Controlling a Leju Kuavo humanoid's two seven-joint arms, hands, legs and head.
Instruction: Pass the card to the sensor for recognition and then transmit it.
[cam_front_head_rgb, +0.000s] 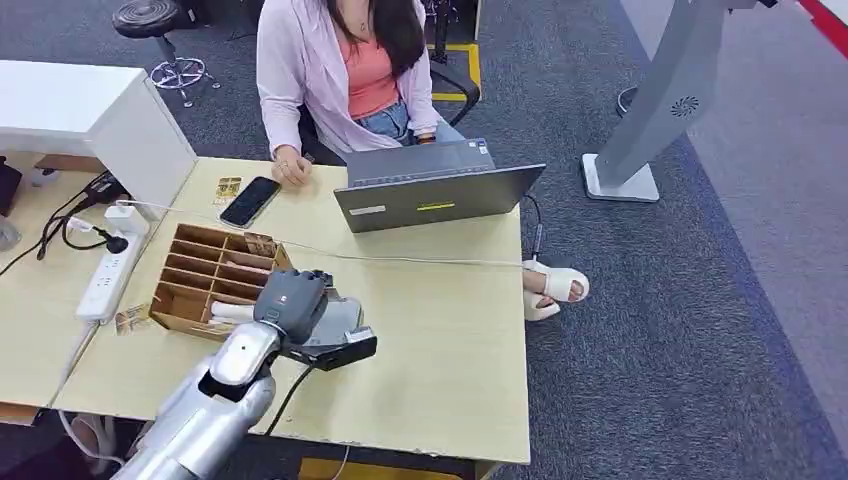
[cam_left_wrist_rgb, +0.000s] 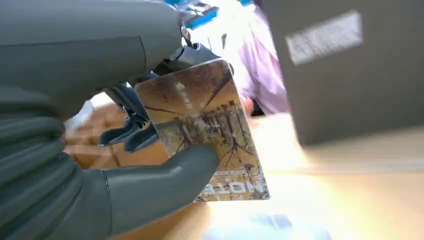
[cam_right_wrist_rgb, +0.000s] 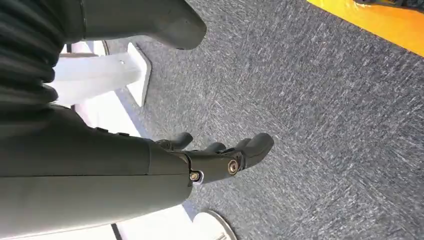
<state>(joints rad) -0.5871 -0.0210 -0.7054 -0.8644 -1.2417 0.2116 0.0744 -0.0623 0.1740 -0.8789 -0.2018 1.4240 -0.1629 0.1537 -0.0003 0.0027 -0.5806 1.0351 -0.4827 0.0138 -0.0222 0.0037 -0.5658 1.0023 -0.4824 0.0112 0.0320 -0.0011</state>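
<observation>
Left hand (cam_left_wrist_rgb: 100, 165) of mine pinches the card (cam_left_wrist_rgb: 205, 130) between thumb and fingers — above the grey-topped sensor (cam_front_head_rgb: 340, 350), I think, near the counter's (cam_front_head_rgb: 450, 340) front edge. Right hand (cam_right_wrist_rgb: 210, 160) hangs, fingers apart, holding nothing.

A glossy printed plastic-looking card (cam_left_wrist_rgb: 207, 132) catches glare in the matt grey, rubbery-looking left hand (cam_left_wrist_rgb: 95, 145), whose arm is smooth silver metal. Below centre in the head view, a pale smooth wood-grain table (cam_front_head_rgb: 440, 350) bears a brown cardboard divider box (cam_front_head_rgb: 205, 272). At right lies rough grey-blue carpet (cam_front_head_rgb: 690, 300).
</observation>
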